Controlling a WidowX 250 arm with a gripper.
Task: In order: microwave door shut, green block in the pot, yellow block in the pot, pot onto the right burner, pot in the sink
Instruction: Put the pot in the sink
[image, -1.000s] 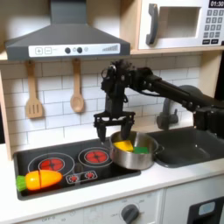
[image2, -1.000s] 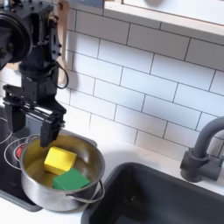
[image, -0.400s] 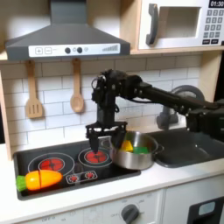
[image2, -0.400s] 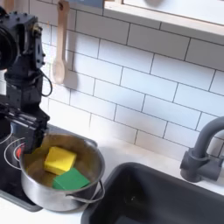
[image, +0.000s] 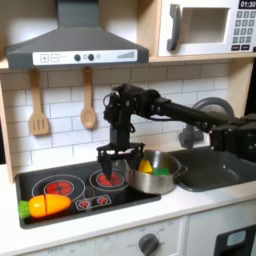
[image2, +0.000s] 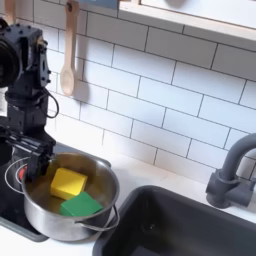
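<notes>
Pot (image2: 70, 205), blocks inside, hand (image2: 33, 158) at rim

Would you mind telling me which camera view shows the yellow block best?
The second exterior view: the yellow block lies close and unobstructed inside the pot, beside the green block. In the first exterior view it is a small yellow patch partly behind the gripper.
</notes>
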